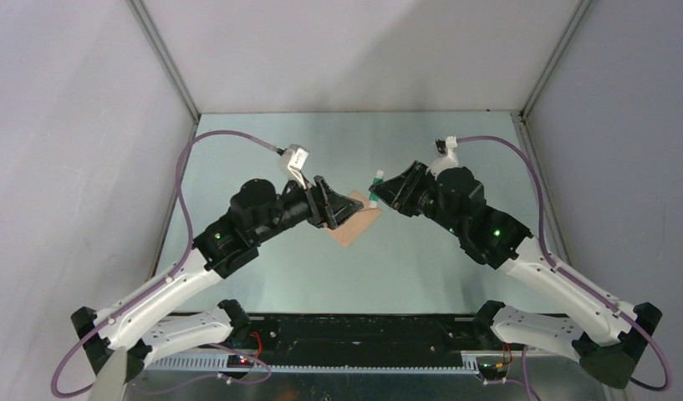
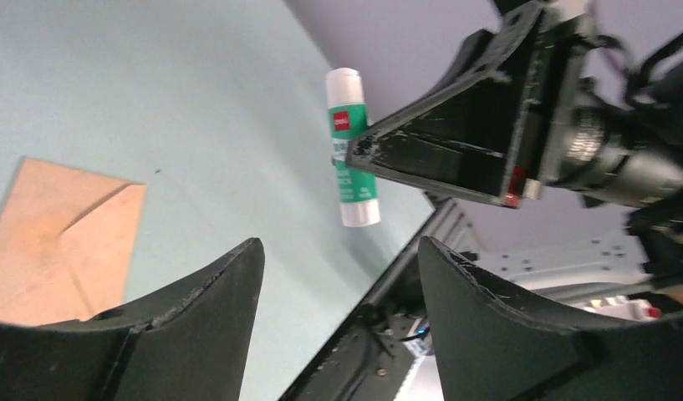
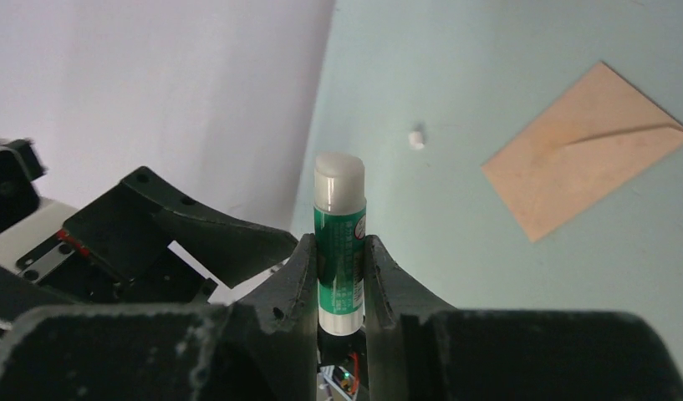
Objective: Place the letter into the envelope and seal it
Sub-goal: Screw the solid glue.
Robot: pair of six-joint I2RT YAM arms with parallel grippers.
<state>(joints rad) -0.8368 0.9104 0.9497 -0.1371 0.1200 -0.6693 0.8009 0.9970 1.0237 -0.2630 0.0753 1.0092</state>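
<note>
The envelope (image 1: 359, 225) lies flat on the table (image 1: 421, 276) at the centre of the top view, partly under the left gripper (image 1: 338, 205). The left arm reaches in from the lower left, and its jaws stand apart with nothing between them. The right arm stretches in from the lower right. The right gripper (image 3: 339, 251) is clamped on a green glue stick (image 3: 339, 200), held just right of the envelope.

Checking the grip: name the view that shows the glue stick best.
Right wrist: the glue stick stands centred, clamped in the right gripper, label visible. Left wrist shows it from the side, partly behind that gripper. Top external shows only a small green-white speck.
</note>
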